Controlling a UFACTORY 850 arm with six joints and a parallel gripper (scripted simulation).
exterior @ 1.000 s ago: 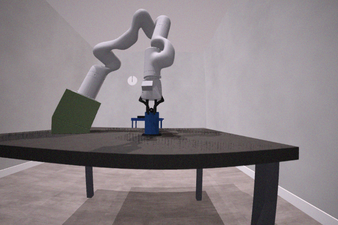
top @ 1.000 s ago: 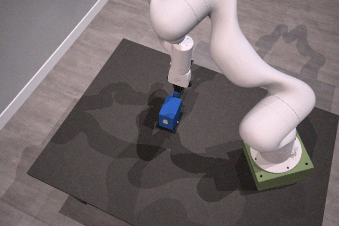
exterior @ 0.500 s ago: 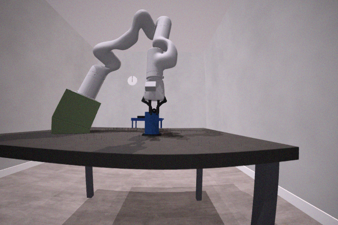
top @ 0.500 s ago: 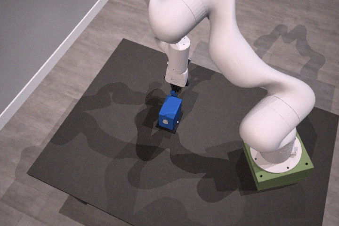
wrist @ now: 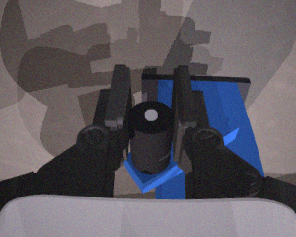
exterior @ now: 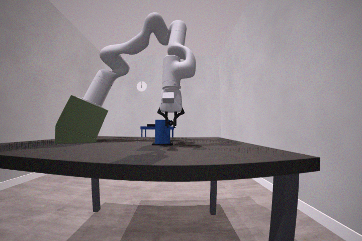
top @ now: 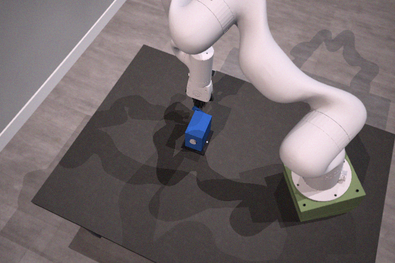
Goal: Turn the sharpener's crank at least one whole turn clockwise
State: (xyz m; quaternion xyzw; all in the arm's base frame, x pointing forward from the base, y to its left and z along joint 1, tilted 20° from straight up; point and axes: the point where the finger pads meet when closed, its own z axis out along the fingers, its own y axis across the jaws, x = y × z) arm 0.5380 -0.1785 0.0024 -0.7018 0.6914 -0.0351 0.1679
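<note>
Wrist view: the gripper is closed on the knob, a dark cylinder with a pale dot on its end face; one black finger presses its 9 o'clock side and the other presses its 3 o'clock side. The blue crank shows beneath the knob at 6 o'clock, and the blue sharpener lies behind the fingers, offset toward 3 o'clock. Top view: the sharpener stands on a dark base plate near the middle of the table, with the gripper at 12 o'clock from it, just past its far end, above a blue piece of crank. The arm's green pedestal sits well apart at 4 o'clock from the sharpener. Exterior view: the gripper points straight down, its fingertips level with the top of the sharpener and at its 3 o'clock edge; the knob cannot be made out there.
</note>
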